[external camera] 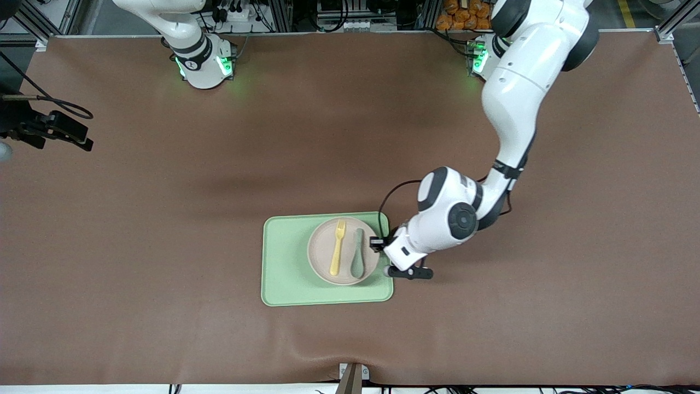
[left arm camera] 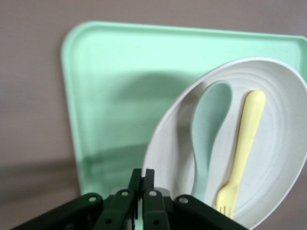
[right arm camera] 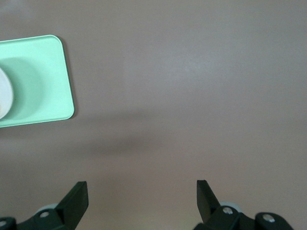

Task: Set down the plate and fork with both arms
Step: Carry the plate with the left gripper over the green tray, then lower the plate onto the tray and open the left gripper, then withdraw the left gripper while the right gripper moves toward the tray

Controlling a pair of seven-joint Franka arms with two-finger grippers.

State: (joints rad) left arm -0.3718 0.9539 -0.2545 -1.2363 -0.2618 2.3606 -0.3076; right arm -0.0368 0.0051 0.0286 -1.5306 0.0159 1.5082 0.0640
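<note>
The off-white plate (external camera: 321, 246) is held above the light-green tray (external camera: 284, 262), at the tray's end toward the left arm. The pale-yellow fork (external camera: 337, 248) rests on the plate beside a grey-green spoon (external camera: 357, 254). My left gripper (external camera: 377, 242) is at the plate's rim, on the side toward the left arm. In the left wrist view its fingers (left arm camera: 143, 173) are shut on the rim of the plate (left arm camera: 280, 143), which casts a broad shadow on the tray (left arm camera: 110, 72). The fork (left arm camera: 244, 143) and spoon (left arm camera: 208, 129) lie side by side. My right gripper (right arm camera: 142, 196) hangs open over bare table.
The right arm's hand (external camera: 76, 134) waits high at the right arm's end of the table, well away from the tray (right arm camera: 38, 81). Brown table mat surrounds the tray on all sides. A small bracket (external camera: 353, 376) sits at the table edge nearest the front camera.
</note>
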